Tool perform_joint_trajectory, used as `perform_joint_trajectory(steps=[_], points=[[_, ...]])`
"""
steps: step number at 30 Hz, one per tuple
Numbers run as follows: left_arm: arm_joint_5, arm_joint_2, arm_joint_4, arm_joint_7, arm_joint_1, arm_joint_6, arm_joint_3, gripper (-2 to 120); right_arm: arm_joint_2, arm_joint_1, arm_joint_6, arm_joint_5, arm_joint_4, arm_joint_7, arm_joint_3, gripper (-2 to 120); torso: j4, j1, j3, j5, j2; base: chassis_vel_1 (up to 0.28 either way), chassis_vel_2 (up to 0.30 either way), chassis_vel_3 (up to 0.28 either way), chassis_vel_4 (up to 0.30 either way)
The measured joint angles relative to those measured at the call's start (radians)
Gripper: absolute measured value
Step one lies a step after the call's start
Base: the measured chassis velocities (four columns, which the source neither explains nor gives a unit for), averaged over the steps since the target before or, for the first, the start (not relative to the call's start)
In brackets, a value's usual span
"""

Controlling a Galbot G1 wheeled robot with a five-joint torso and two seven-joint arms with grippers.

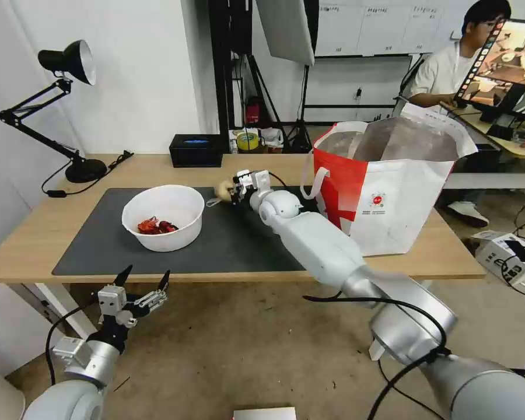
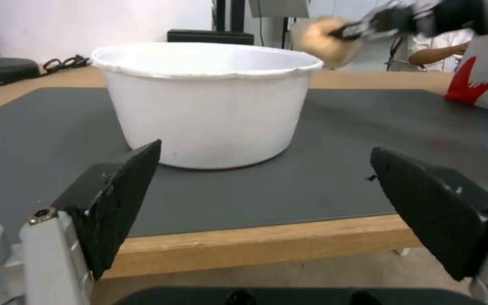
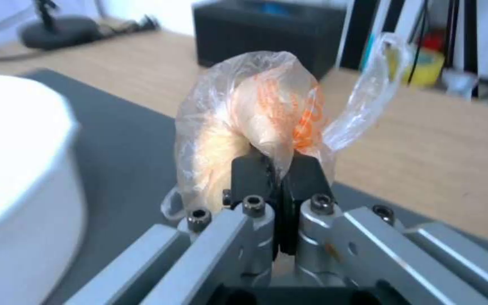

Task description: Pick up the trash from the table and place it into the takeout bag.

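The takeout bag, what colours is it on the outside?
White with red panels and a small round red logo on the bag; the head view shows it best.

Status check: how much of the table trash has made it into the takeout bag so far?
Done: cannot tell, the takeout bag's inside is hidden.
In hand: the right gripper is shut on the wrapped lump, raised above the dark mat, not yet over the bag.
Left: the white bowl with red scraps sits on the mat; the left gripper waits open before the table edge.
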State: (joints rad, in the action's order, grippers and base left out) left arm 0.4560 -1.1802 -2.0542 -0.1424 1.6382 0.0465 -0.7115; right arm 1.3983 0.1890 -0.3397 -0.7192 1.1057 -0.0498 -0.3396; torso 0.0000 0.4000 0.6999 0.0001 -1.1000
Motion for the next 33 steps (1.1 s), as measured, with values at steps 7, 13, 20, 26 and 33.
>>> perform_joint_trajectory(steps=[7, 13, 20, 26, 33], points=[[0.0, -0.001, 0.002, 0.0, 0.003, 0.0, 0.001, 100, -0.231, 0.161, 0.025, -0.048, 0.421, -0.058, 0.033, 0, -0.0006, 0.0, 0.0, 0.0003, 0.0, 0.0, 0.0, 0.0, 0.0], [-0.003, -0.012, -0.006, 0.002, 0.009, 0.0, -0.003, 100, -0.344, 0.283, 0.071, -0.072, 0.626, -0.089, 0.099, 0, 0.0001, 0.0, 0.0, 0.0001, 0.0, 0.0, 0.0, 0.0, 0.0], [-0.012, -0.018, -0.021, 0.002, 0.026, 0.0, -0.004, 100, -0.497, 0.521, 0.117, -0.073, 0.874, -0.104, 0.255, 0, -0.0002, 0.0, 0.0, 0.0001, 0.0, 0.0, 0.0, 0.0, 0.0], [-0.014, -0.019, -0.026, 0.002, 0.028, 0.001, -0.006, 100, -0.567, 0.608, 0.116, -0.095, 0.978, -0.11, 0.351, 0, -0.0002, 0.0, 0.0, -0.0001, 0.0, 0.0, 0.0, 0.0, 0.0], [-0.026, -0.029, -0.036, 0.002, 0.036, 0.001, 0.0, 100, -0.619, 0.625, 0.126, -0.139, 1.026, -0.132, 0.45, 0, -0.0001, 0.0, 0.0, 0.0, 0.0, 0.0, 0.0, 0.0, 0.0]])
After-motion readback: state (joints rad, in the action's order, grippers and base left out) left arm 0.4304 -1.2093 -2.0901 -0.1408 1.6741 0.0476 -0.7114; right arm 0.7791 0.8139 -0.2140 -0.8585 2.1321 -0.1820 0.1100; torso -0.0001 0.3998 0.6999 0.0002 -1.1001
